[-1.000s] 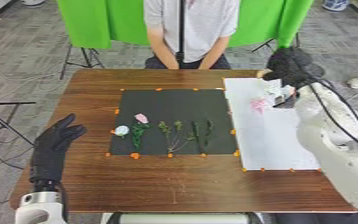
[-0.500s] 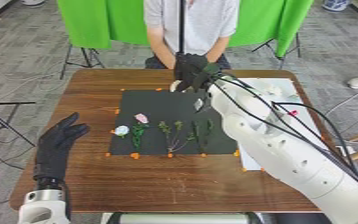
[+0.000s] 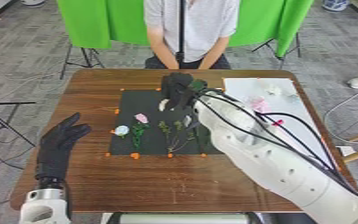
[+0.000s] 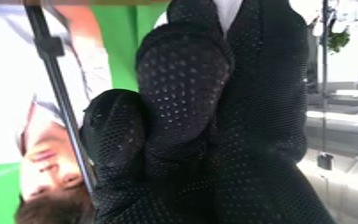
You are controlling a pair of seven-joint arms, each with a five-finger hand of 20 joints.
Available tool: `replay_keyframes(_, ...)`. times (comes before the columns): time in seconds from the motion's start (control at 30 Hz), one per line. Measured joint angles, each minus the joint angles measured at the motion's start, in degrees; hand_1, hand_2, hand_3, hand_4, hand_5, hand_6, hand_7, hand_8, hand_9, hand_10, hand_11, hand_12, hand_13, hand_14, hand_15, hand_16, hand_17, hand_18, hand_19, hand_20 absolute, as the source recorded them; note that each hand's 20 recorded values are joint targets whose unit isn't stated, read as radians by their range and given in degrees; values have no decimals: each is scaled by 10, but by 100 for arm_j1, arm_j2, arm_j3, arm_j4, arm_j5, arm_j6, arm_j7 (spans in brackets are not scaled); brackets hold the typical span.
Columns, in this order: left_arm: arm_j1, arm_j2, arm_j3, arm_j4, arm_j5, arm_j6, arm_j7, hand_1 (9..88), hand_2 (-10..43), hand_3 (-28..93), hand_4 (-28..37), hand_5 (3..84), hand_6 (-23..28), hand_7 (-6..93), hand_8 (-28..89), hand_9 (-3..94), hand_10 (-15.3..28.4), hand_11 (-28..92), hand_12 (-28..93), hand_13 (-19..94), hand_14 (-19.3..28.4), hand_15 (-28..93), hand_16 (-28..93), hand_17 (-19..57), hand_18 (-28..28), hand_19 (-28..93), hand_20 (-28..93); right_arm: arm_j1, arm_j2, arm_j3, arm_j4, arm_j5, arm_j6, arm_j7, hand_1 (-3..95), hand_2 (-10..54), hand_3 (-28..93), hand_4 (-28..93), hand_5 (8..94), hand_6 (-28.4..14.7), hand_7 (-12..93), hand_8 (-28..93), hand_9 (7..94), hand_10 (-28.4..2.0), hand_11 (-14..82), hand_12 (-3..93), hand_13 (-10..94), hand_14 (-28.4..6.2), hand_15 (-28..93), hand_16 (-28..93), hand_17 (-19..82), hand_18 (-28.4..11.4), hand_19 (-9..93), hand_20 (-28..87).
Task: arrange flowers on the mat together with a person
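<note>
1. The right hand was above the far part of the black mat, on the side toward the desk's far edge. Its fingers were clamped on a white flower; petals and stem could not be told apart. The grip near the fingertips was judged to leave the flower free for lowering onto the mat.

2. The left hand was beside the mat, near the desk's left edge, its fingers loosely extended and holding nothing. That position was judged to leave the mat accessible to the right arm.

3. On the mat, a pale bloom lay nearest the desk's left edge, beside a pink flower. Green sprigs lay to their right. The spacing was judged deliberate, so that each stem read separately.

4. A white sheet lay toward the desk's right edge, bearing pink petals and white blossoms. It was judged a supply area, kept apart from the arrangement.

5. Finding: the step in hand was judged to be placement. Lowering called for care, as the sprigs could be disturbed.
</note>
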Motion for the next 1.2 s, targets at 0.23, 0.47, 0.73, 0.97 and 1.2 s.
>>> replay_keyframes(0.23, -50, 9, 11, 23, 1, -38, -23, 212, -18, 686, -227, 493, 32, 134, -50, 514, 152, 223, 166, 416, 184, 242, 24, 91, 131, 93, 202, -62, -120, -28, 169, -89, -99, 2, 849, -95, -283, 379, 766, 29, 193, 73, 897, -83, 86, 334, 937, 1, 491, 222, 644, -101, 902, 248)
replay_keyframes(0.47, -4, 10, 8, 4, 1, -41, 0, 212, -20, 688, -227, 493, 31, 134, -50, 513, 152, 223, 166, 415, 184, 243, 24, 90, 132, 94, 201, -117, -125, -63, 161, -155, -189, -5, 795, -95, -283, 439, 718, 36, 192, 36, 812, -108, 166, 216, 937, 0, 473, 231, 637, -101, 901, 237)
replay_keyframes(0.73, -9, 7, 10, 10, 2, -43, 1, 214, -19, 686, -227, 493, 32, 134, -51, 514, 153, 222, 166, 415, 183, 241, 24, 90, 132, 94, 201, -120, -127, -45, 190, -315, -398, -60, 758, -95, -268, 514, 695, 40, 188, -13, 772, -117, 162, 190, 937, -2, 462, 237, 631, -100, 900, 237)
replay_keyframes(0.97, -4, 4, 9, 10, 2, -43, 10, 213, -20, 687, -226, 492, 32, 133, -51, 514, 152, 223, 166, 415, 184, 242, 24, 90, 133, 95, 201, -120, -122, -34, 228, -412, -456, -134, 445, -95, 686, -240, 677, 44, 191, -95, 746, -119, 152, 184, 937, -3, 451, 240, 629, -100, 888, 265)
replay_keyframes(1.2, 4, -2, 6, 7, 2, -43, 29, 214, -20, 686, -226, 491, 32, 134, -50, 513, 152, 222, 166, 415, 183, 241, 24, 90, 133, 95, 200, -246, -109, 296, 50, -364, -500, -186, 431, -95, 687, -241, 640, 31, 180, -102, 719, -121, 140, 181, 933, -10, 404, 249, 617, -98, 874, 251)
